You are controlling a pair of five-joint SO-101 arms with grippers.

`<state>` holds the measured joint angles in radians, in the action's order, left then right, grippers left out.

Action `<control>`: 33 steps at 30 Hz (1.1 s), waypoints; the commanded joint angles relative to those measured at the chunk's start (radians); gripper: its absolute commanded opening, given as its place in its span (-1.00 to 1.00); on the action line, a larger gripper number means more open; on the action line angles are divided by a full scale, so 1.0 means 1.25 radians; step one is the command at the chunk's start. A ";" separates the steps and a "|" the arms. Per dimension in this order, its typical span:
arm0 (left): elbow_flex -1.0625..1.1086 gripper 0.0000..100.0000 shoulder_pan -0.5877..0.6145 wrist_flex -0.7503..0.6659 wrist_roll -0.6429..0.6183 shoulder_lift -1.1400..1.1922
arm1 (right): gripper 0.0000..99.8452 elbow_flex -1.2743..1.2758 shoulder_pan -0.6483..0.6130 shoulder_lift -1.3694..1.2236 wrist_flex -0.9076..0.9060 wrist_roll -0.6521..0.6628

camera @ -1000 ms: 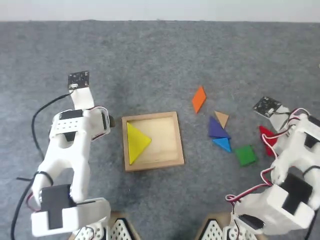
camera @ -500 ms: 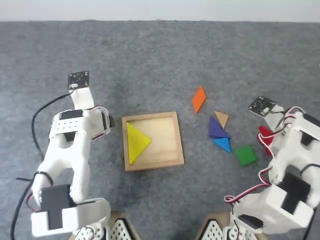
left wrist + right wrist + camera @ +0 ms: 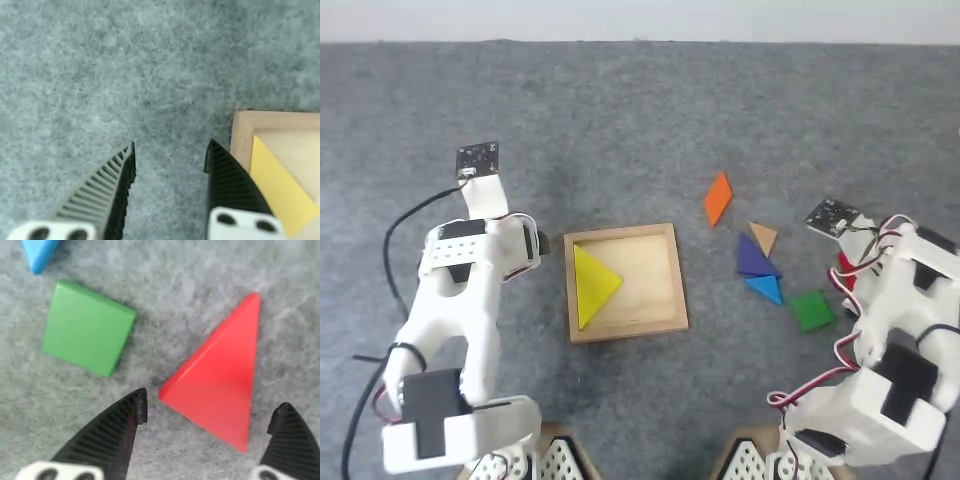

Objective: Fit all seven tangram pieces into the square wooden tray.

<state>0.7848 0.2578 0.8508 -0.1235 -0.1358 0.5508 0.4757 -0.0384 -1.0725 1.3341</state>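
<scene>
Right gripper: wide open, empty, around flat red wooden triangle, right of scene.
Left gripper: open, empty, just left of square wooden tray.
Risk: thin piece slipping out on closing; finger bumping nearby green wooden square.

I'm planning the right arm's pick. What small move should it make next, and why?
Probably lower the right gripper and close on the red triangle. Its jaws stand open on either side of that piece, which lies flat beside the green square. The tray holds just the yellow triangle, so this piece is yet to go in.
</scene>
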 commanded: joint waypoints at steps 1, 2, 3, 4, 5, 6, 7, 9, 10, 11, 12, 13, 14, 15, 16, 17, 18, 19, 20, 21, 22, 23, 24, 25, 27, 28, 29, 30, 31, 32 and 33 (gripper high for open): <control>-0.004 -0.56 -0.002 -0.014 0.011 -0.034 | -0.24 0.007 -0.012 -0.002 0.037 0.011; -0.004 -0.56 -0.002 -0.014 0.011 -0.034 | -0.24 0.018 -0.012 -0.013 0.072 0.012; -0.004 -0.56 -0.002 -0.014 0.011 -0.034 | -0.24 0.027 -0.010 -0.028 0.106 0.012; -0.001 -0.56 -0.002 -0.015 0.011 -0.034 | -0.24 0.031 -0.008 -0.044 0.131 0.012; 0.002 -0.56 -0.002 -0.016 0.011 -0.034 | -0.24 0.033 -0.007 -0.055 0.143 0.011; 0.003 -0.56 -0.002 -0.016 0.011 -0.034 | -0.24 0.032 -0.006 -0.067 0.148 0.011; 0.003 -0.56 -0.002 -0.016 0.011 -0.034 | -0.24 0.031 -0.006 -0.077 0.150 0.011; 0.003 -0.56 -0.002 -0.016 0.011 -0.034 | -0.24 0.031 -0.008 -0.091 0.153 0.011; 0.003 -0.56 -0.002 -0.016 0.011 -0.034 | -0.24 0.029 -0.008 -0.095 0.153 0.011; 0.003 -0.56 -0.002 -0.016 0.011 -0.034 | -0.24 0.029 -0.007 -0.095 0.153 0.011; 0.003 -0.56 -0.002 -0.016 0.011 -0.034 | -0.24 0.029 -0.006 -0.094 0.153 0.012; 0.003 -0.56 -0.002 -0.016 0.011 -0.034 | -0.24 0.029 -0.004 -0.091 0.153 0.012; 0.003 -0.56 -0.002 -0.016 0.011 -0.034 | -0.25 0.029 -0.004 -0.089 0.150 0.012; 0.003 -0.56 -0.002 -0.016 0.011 -0.034 | -0.29 0.031 -0.001 -0.088 0.148 0.012; 0.003 -0.56 -0.002 -0.016 0.011 -0.034 | -0.35 0.031 0.003 -0.085 0.147 0.012; 0.003 -0.56 -0.001 -0.016 0.011 -0.034 | -0.43 0.031 0.006 -0.085 0.147 0.012; 0.003 -0.56 -0.001 -0.016 0.011 -0.034 | -0.51 0.031 0.007 -0.085 0.147 0.012; 0.003 -0.56 -0.001 -0.016 0.011 -0.034 | -0.59 0.031 0.007 -0.087 0.147 0.012; 0.003 -0.56 -0.001 -0.016 0.011 -0.034 | -0.66 0.031 0.007 -0.089 0.147 0.011; 0.003 -0.56 -0.001 -0.016 0.011 -0.034 | -0.73 0.031 0.007 -0.090 0.147 0.011; 0.003 -0.56 -0.001 -0.016 0.011 -0.034 | -0.78 0.031 0.007 -0.091 0.147 0.011; 0.003 -0.56 -0.001 -0.016 0.011 -0.034 | -0.83 0.032 0.007 -0.091 0.147 0.011; 0.003 -0.56 -0.001 -0.016 0.011 -0.034 | -0.86 0.032 0.007 -0.091 0.147 0.011; 0.003 -0.56 -0.001 -0.016 0.011 -0.034 | -0.89 0.032 0.007 -0.090 0.147 0.010; 0.003 -0.56 -0.001 -0.016 0.011 -0.034 | -0.89 0.032 0.007 -0.085 0.147 0.010; 0.003 -0.56 -0.001 -0.016 0.011 -0.034 | -0.90 0.029 0.007 -0.084 0.147 0.002; 0.003 -0.56 -0.001 -0.016 0.011 -0.034 | -0.90 0.023 0.007 -0.083 0.147 -0.014; 0.003 -0.56 -0.001 -0.016 0.011 -0.034 | -0.90 0.015 0.006 -0.079 0.147 -0.034; 0.003 -0.56 -0.001 -0.016 0.011 -0.034 | -0.90 0.007 0.006 -0.072 0.147 -0.056; 0.003 -0.56 -0.001 -0.016 0.011 -0.034 | -0.90 0.001 0.004 -0.063 0.145 -0.075; 0.003 -0.56 -0.001 -0.016 0.011 -0.034 | -0.90 0.000 0.002 -0.050 0.145 -0.090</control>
<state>0.7940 0.2578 0.8508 -0.1235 -0.1358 0.5723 0.4803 -0.1181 -0.9083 1.2820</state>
